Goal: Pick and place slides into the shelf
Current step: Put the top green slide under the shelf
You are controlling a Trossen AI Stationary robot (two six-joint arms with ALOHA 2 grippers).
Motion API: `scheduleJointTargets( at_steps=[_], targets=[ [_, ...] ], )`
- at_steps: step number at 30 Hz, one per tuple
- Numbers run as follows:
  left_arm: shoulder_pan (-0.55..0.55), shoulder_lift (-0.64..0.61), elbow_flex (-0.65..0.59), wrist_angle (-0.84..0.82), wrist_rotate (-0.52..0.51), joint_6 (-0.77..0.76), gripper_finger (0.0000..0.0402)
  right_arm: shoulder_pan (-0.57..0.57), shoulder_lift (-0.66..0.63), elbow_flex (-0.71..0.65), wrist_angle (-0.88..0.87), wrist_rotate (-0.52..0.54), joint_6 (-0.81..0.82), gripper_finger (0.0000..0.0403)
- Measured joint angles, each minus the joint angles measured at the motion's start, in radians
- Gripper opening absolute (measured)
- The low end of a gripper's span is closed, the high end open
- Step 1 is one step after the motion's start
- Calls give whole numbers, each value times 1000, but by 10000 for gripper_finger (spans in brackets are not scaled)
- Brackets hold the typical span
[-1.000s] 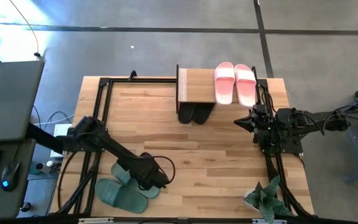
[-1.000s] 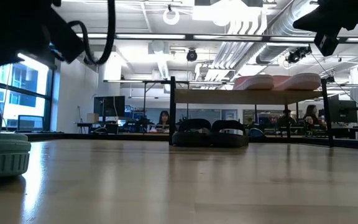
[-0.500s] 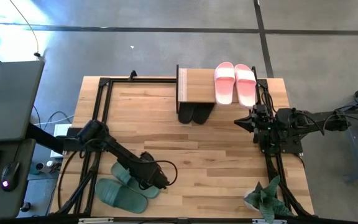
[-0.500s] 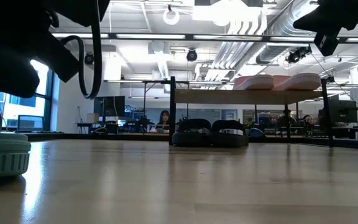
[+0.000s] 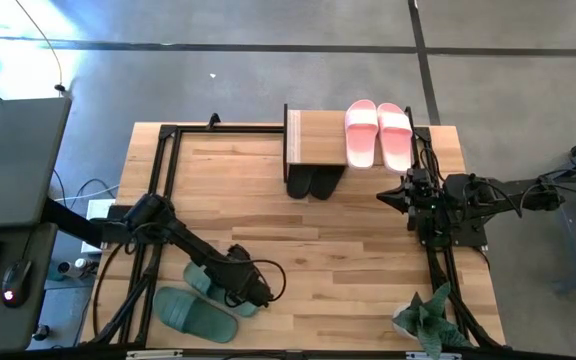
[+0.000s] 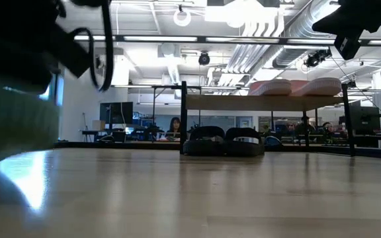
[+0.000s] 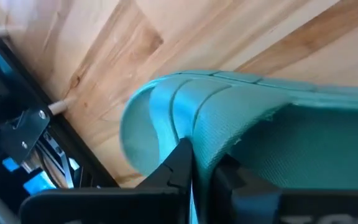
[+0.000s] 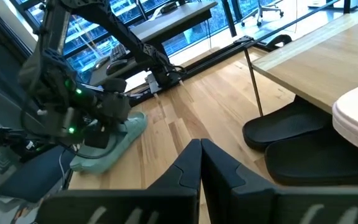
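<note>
Green slides [image 5: 206, 298] lie at the surface's near-left corner, one strap clenched in the left claw [image 7: 202, 163], apparently for carrying to the shelf [image 5: 318, 138]. Right claw [image 8: 200, 149], pinched empty, waits beside that shelf.

Nothing here can be read. The pink slides [image 5: 378, 134] on the shelf [image 5: 318, 140], the black slides [image 5: 311, 183] under it and the green slides [image 5: 200, 303] near the front of the bench [image 5: 348, 260] carry no brand or lettering that shows. The bench's wood is bare of labels. In the low view the screens and fittings far back in the room are too small to make out any sign or number.
</note>
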Motion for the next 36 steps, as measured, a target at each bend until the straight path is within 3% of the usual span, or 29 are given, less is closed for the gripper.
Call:
scheduleJointTargets(
  at_steps=[6, 12, 19, 22, 28, 36],
  targets=[
    [3, 0, 207, -106, -136, -9, 6, 0, 0, 0, 0, 0, 0, 0],
    [3, -11, 502, -103, -401, 37, 3, 0, 0, 0, 3, 0, 0, 0],
    [4, -11, 831, -42, -770, 375, 2, 0, 0, 0, 40, 2, 0, 0],
    [25, -29, 858, 115, -883, 601, 2, 0, 0, 0, 47, 17, 0, 0],
    [155, -45, 849, 335, -822, 1010, 1, 0, -10, 0, 70, 85, 0, 0],
    [366, 32, 849, 445, -664, 1374, 1, 0, -55, 62, -42, 191, 25, 0]
  ],
)
